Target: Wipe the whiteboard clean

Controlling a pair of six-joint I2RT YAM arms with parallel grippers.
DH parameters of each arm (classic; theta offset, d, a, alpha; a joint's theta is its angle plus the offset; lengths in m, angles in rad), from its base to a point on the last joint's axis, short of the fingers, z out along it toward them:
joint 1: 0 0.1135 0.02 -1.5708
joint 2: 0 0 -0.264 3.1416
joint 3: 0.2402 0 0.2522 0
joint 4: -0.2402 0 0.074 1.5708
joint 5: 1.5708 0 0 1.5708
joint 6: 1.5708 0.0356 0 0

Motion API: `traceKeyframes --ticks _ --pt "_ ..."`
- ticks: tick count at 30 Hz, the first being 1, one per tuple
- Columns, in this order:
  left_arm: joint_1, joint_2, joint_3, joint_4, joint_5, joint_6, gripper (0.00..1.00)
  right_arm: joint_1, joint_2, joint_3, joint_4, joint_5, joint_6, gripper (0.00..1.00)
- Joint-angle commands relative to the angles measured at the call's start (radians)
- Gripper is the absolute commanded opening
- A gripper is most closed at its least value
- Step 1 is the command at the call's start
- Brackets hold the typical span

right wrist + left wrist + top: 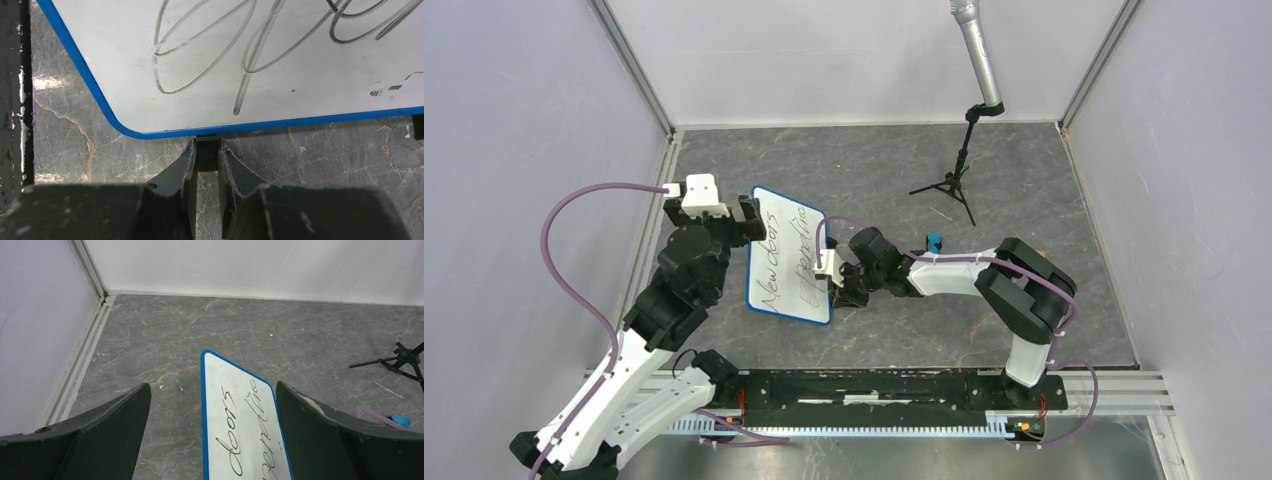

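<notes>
The whiteboard (776, 285) lies flat on the grey floor, left of centre, blue-rimmed and covered in black handwriting. In the left wrist view the whiteboard (245, 410) runs between the jaws, which stand wide apart above its far end. My left gripper (742, 222) is open and holds nothing. My right gripper (832, 285) is low at the board's right long edge. There the right gripper (206, 146) is shut on a small black foot (207, 156) under the whiteboard's (300, 60) blue rim. A second black foot (418, 127) shows further along that edge.
A small blue block (934, 243) sits just behind the right forearm, also visible as the blue block (400, 420) beside a purple cable. A black tripod (954, 185) with a grey microphone (974, 50) stands at the back right. White walls enclose the floor.
</notes>
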Motion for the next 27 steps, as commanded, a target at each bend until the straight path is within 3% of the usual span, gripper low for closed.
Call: traceKeyframes --ticks 1,2,4,12,17,21,24,27 --pt "0.005 -0.020 0.021 0.022 0.021 0.027 1.00 -0.003 -0.078 -0.026 -0.028 0.066 0.027 0.18" --pt "0.006 -0.022 0.024 0.020 0.025 0.024 1.00 -0.003 -0.095 -0.036 -0.031 0.113 0.045 0.30" --pt "0.006 -0.026 0.028 0.016 0.039 0.017 1.00 -0.003 -0.125 -0.052 -0.049 0.183 0.067 0.46" --pt "0.006 -0.049 0.042 -0.002 0.084 -0.007 1.00 -0.004 -0.330 -0.121 -0.159 0.522 0.214 0.89" --pt "0.007 -0.056 0.046 -0.005 0.115 -0.016 1.00 -0.007 -0.501 -0.146 -0.235 0.815 0.383 0.98" --pt "0.008 -0.049 0.058 -0.018 0.136 -0.024 1.00 -0.048 -0.592 -0.134 -0.317 1.126 0.710 0.98" --pt "0.007 -0.058 0.055 -0.016 0.145 -0.029 1.00 -0.077 -0.648 -0.215 -0.170 1.101 0.779 0.98" --pt "0.007 -0.060 0.046 -0.009 0.133 -0.027 1.00 -0.121 -0.622 -0.191 -0.198 1.128 0.838 0.98"
